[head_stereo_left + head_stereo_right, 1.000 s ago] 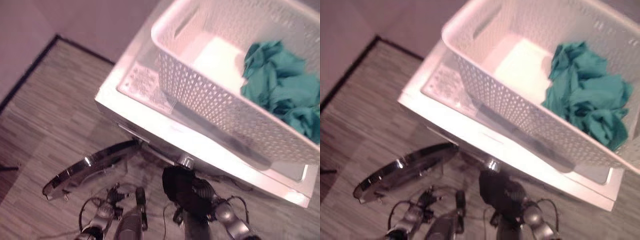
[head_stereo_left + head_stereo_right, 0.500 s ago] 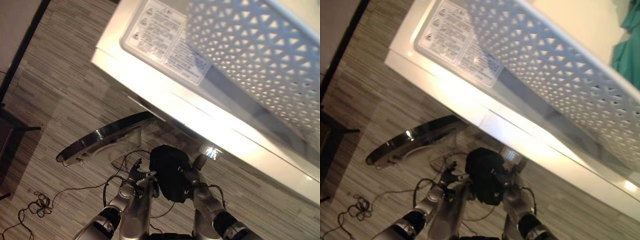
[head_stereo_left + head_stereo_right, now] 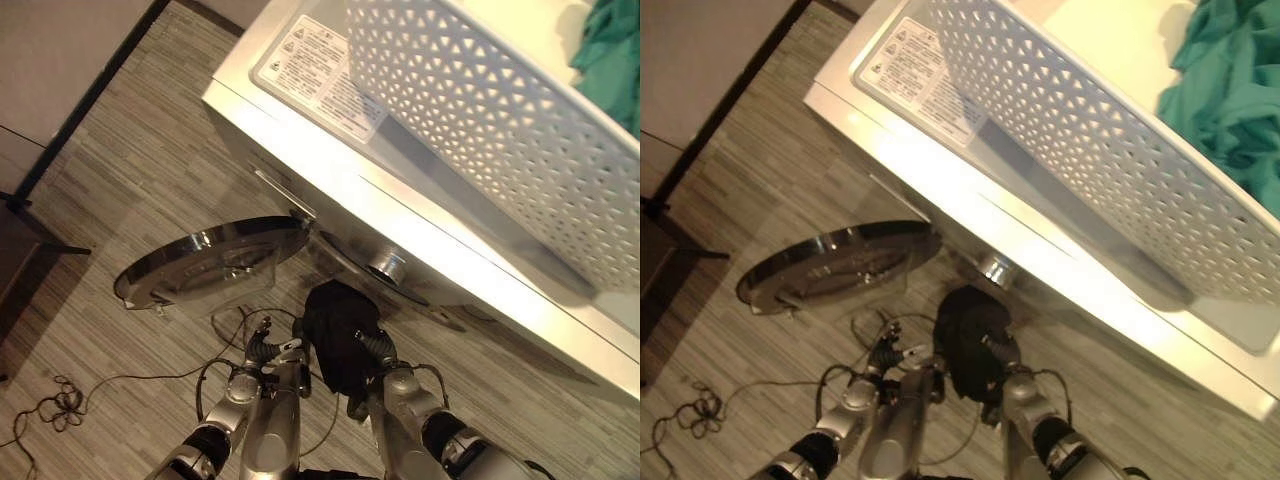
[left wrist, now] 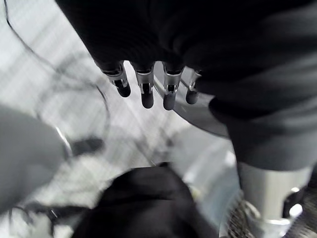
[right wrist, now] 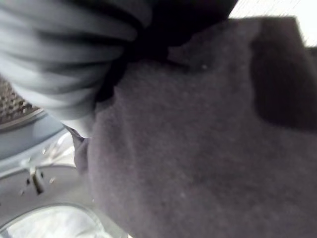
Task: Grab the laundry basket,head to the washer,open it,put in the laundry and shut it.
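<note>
A white washer stands before me with its round chrome-rimmed door swung open to the left. The dark drum opening shows beneath the front edge. A white perforated laundry basket rests on the washer's top and holds teal laundry. Just below the opening my right hand is shut on a bunched black cloth, which shows close up as dark fabric. My left hand hangs beside it, its fingers straight and holding nothing.
The open door juts out over the wood-grain floor on my left. A dark baseboard strip runs along the wall at the far left, with a dark stand leg near it. A printed label lies on the washer's top.
The camera has swung, so the whole scene shifted. My right hand still holds the black cloth low in front of the washer. The left hand is still beside it.
</note>
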Tool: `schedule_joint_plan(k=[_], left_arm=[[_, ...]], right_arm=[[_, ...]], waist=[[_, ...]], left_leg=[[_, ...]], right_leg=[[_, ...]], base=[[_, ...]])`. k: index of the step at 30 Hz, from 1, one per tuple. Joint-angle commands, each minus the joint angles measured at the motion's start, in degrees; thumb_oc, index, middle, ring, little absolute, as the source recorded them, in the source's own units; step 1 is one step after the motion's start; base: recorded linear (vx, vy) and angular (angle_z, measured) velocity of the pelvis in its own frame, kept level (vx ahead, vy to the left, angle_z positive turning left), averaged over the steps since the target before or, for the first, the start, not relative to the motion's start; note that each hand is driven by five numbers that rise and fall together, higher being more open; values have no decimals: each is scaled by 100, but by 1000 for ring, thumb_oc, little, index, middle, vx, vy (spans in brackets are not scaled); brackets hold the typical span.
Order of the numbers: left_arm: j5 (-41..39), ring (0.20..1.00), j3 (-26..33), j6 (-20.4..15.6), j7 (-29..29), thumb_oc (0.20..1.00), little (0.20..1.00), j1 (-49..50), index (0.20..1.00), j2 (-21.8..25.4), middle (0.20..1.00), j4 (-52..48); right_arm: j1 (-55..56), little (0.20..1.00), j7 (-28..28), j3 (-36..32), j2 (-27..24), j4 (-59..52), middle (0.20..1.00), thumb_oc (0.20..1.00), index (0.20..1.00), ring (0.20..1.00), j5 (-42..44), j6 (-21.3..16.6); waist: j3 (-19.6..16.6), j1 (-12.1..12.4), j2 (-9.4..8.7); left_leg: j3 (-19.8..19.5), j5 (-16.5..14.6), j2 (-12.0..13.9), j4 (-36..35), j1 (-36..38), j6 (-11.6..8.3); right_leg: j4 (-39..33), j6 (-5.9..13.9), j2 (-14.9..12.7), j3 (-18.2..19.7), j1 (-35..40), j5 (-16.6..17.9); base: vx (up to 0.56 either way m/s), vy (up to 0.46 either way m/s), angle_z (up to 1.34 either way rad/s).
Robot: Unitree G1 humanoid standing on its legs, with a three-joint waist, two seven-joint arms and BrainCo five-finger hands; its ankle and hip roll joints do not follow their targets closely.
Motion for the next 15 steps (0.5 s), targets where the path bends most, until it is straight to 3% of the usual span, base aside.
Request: schedule_joint_plan(k=[1, 2, 3, 4, 9, 13, 15], left_arm=[[-138, 1000, -125, -178, 17, 1000, 1000, -40, 1000, 13, 1000, -195], [-88, 1000, -165, -136, 26, 1000, 1000, -86, 1000, -60, 1000, -67], [-88, 1000, -165, -136, 26, 1000, 1000, -87, 1000, -60, 1000, -67], [-77, 1000, -188, -140, 36, 1000, 1000, -171, 1000, -82, 1000, -57], [-162, 1000, -221, -196, 14, 1000, 1000, -140, 1000, -135, 1000, -154], [-223, 1000, -302, -199, -56, 1000, 1000, -110, 1000, -154, 1000, -230], [-236, 1000, -425, -181, -126, 1000, 1000, -138, 1000, -195, 1000, -200]], right_arm=[[131, 200, 80, -78, 350, -257, 200, 200, 200, 200, 32, -66], [168, 200, 83, -159, 318, -287, 200, 200, 200, 200, 76, -62], [168, 200, 83, -160, 318, -287, 200, 200, 200, 200, 76, -62], [154, 200, 85, -220, 281, -310, 200, 200, 200, 200, 121, -22], [221, 200, -39, -528, 288, -421, 200, 200, 200, 200, 236, -77], [211, 200, -247, -994, 237, -625, 200, 200, 200, 200, 428, -240], [35, 200, -563, -1523, 197, -868, 200, 200, 200, 200, 620, -515]], waist=[[153, 31, 32], [114, -122, 192], [115, -120, 192], [146, -277, 310], [213, -427, 439], [324, -486, 546], [406, -552, 676]], left_leg=[[-46, -99, 62, -423, 220, 346], [290, -156, 170, -812, 579, 324], [292, -155, 170, -814, 581, 324], [526, -216, 66, -831, 509, 314], [974, -492, -298, -682, 375, 484], [1072, -553, -491, -510, 168, 573], [1080, -623, -627, -238, -152, 632]], right_leg=[[179, 835, -548, 335, 64, -515], [367, 938, -714, 367, -62, -426], [367, 939, -715, 369, -62, -426], [594, 1007, -965, 433, -401, -279], [685, 1232, -1367, 645, -791, 71], [730, 1289, -1553, 707, -962, 128], [848, 1311, -1741, 718, -1140, 142]], base=[[-56, 298, 4], [-57, 297, -8], [-135, 457, -18], [-126, 375, -12], [-90, 316, -25], [-92, 223, -20], [-71, 122, -7]])
